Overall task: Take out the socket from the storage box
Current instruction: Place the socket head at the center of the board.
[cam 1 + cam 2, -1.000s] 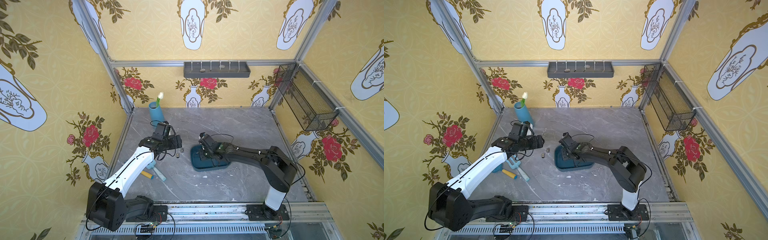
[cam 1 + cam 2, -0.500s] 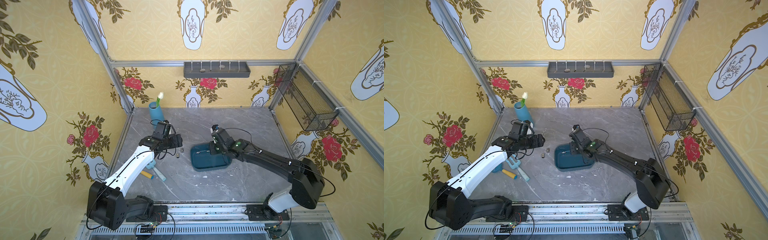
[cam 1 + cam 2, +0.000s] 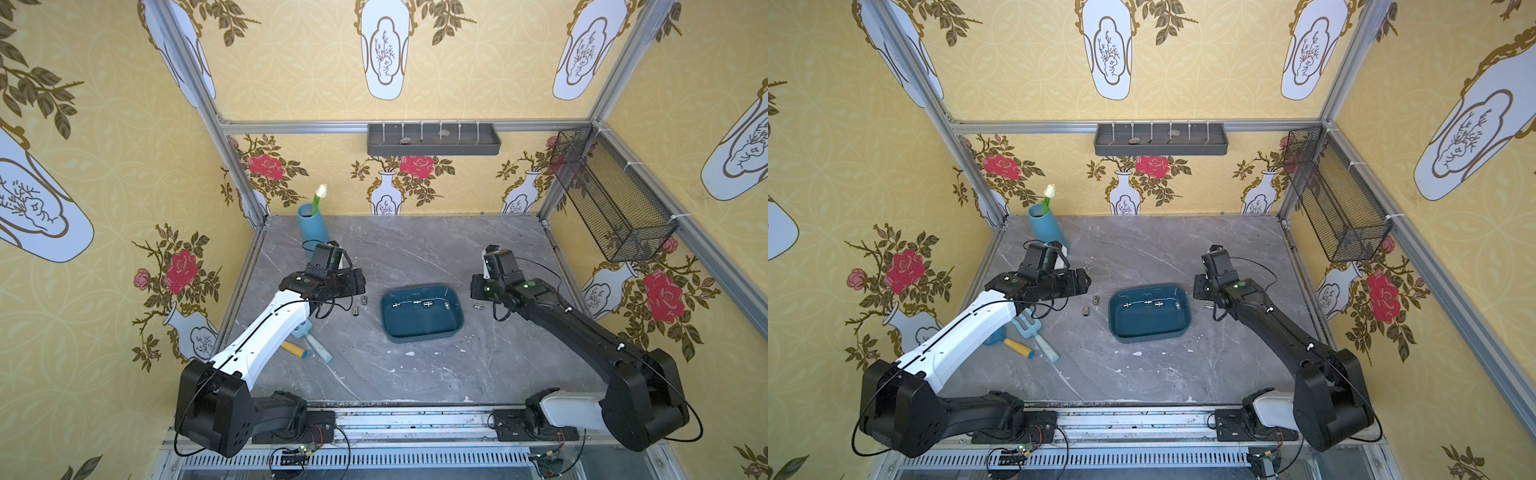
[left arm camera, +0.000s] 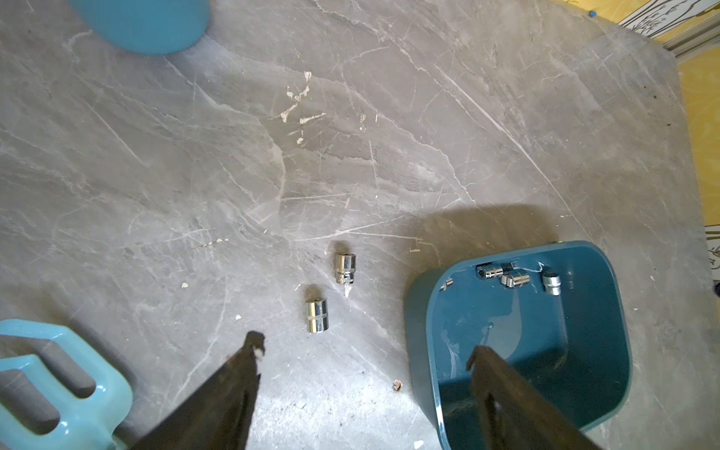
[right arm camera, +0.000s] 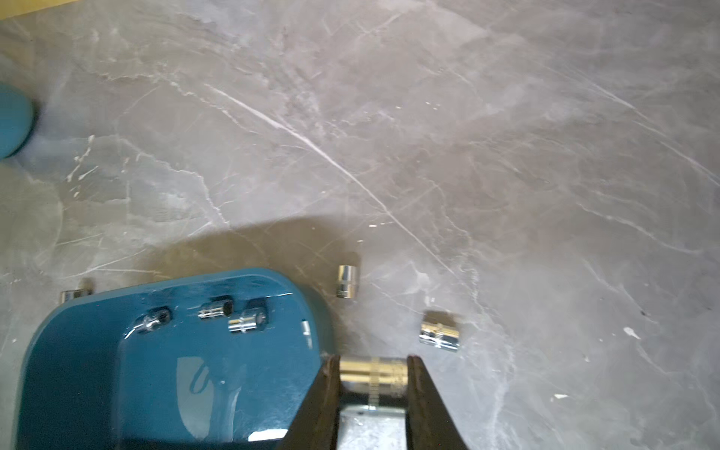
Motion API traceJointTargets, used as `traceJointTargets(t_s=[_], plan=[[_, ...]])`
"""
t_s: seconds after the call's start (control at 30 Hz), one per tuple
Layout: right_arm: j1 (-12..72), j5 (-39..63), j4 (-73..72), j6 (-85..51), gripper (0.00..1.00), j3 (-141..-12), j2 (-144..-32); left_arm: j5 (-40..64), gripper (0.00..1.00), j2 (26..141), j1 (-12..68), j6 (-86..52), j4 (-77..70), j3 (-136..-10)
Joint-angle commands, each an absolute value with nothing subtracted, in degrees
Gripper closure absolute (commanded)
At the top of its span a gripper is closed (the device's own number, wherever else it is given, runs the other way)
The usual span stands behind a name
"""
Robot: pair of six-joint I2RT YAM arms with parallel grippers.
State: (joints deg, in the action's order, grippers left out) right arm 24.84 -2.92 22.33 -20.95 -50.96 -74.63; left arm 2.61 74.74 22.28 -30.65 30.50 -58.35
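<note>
On the grey table (image 3: 415, 249): we see the storage box (image 3: 419, 322) near the middle, with one robot arm on each side of it.
Storage box: it is dark blue-green and sits flat on the table. We count four small shiny sockets (image 3: 417, 303) inside it, in a row by its far wall.
Left gripper (image 4: 366, 348): its jaws are wide apart and hold nothing. Both fingers hang over the table, beside the box.
Right gripper (image 5: 373, 362): its jaws are pinched on one socket and press on its two flat ends. It is out past the short side of the box, over the table.
Held socket (image 5: 373, 376): this is the thing we want. It is out of the box, just beside the rim (it does not touch the table yet).
Right loose sockets (image 5: 439, 329): two lie on the table, close to the held one.
Left loose sockets (image 4: 316, 315): two more lie on the table, on the other side of the box.
Step in hand: we think it is time to put the held socket down.
How to do it well: we should go down slowly until the socket rests on a bare spot. Then we open the jaws a little at a time, so it does not roll. We keep off the two sockets close by and the rim of the box. Then we lift straight up.
</note>
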Motion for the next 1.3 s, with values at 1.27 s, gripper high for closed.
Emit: traceJointTargets(t_s=[1.27], plan=[[11.85, -0.71, 23.15, -24.86, 0.70, -49.76, -92.06, 2.72, 0.11, 74.97, 22.14, -31.03, 29.53, -56.95]])
